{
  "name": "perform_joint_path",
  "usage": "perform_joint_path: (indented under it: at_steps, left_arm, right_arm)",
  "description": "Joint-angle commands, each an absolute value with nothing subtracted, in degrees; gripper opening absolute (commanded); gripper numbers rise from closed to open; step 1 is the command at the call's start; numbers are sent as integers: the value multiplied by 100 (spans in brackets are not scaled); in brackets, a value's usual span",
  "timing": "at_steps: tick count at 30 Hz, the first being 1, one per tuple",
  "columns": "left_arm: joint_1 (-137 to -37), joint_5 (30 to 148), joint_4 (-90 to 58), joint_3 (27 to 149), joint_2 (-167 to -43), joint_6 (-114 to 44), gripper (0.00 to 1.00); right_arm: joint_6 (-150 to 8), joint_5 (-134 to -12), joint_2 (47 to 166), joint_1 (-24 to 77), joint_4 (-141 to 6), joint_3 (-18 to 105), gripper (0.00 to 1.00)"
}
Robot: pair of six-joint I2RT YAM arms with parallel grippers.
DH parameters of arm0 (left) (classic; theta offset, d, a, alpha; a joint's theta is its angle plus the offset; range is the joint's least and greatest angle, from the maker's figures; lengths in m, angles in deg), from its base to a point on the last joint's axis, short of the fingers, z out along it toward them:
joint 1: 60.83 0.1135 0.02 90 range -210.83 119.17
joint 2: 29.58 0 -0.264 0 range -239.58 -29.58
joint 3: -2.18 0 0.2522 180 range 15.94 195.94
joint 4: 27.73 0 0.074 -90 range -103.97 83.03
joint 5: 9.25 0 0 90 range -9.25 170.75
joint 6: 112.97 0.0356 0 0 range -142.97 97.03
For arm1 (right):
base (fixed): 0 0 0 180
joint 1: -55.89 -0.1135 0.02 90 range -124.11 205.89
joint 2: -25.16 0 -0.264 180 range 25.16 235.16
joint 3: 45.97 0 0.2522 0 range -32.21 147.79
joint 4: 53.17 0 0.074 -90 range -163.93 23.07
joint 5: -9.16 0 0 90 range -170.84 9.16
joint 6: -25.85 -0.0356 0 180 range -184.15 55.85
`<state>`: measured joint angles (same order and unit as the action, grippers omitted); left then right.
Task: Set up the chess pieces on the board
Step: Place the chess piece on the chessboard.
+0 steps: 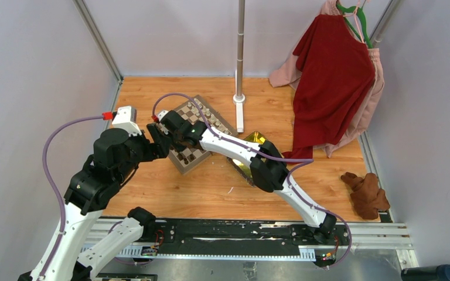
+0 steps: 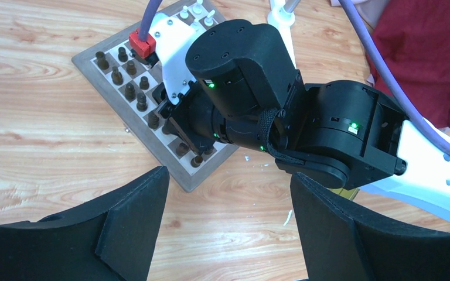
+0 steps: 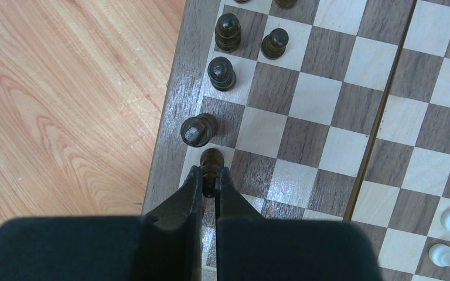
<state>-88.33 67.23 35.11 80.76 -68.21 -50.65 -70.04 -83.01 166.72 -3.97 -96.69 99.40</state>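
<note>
Right wrist: right gripper [image 3: 210, 178] jaws are clamping a dark brown chess piece [image 3: 212, 157] on the board [image 3: 322, 117]; left gripper [image 2: 228, 178] jaws are gaping.

The table [image 1: 211, 193] is a light orange-brown wood-grain surface, walled on three sides. The chessboard [image 2: 128, 114] lies flat on it, left of centre, turned so that a corner points to the near edge. Just to its right lies a shiny yellow tray [image 1: 255, 139], partly hidden. The white foot of a metal pole [image 1: 239, 114] stands to the right of the board. A crumpled brown cloth [image 1: 368, 193] lies near the right edge, and small white scraps [image 1: 231, 190] lie near the board's closest corner.
</note>
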Motion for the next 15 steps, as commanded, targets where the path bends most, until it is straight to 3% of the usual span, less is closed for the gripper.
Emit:
perform_joint_path:
  at_steps: [1, 15]
  left_arm:
    - [-8869, 6765, 3495, 8127, -6843, -5074, 81]
    - [-8869, 6778, 3491, 8126, -6844, -5083, 81]
  right_arm:
    - [-6879, -8429, 16504, -495, -9850, 9841, 0]
    - [-6827, -8448, 16466, -529, -9907, 9874, 0]
